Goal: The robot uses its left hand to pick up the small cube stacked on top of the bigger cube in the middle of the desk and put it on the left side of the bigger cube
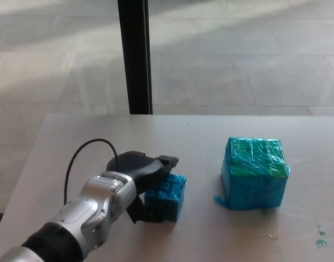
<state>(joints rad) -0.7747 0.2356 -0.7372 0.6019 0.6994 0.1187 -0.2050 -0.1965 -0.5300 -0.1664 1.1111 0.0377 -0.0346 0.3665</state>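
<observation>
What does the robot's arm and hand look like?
The left hand is black with thick, chunky fingers. Its wrist and forearm wear rounded shiny silver shells with small dark screw holes. A thin black cable loops up behind the wrist.
</observation>
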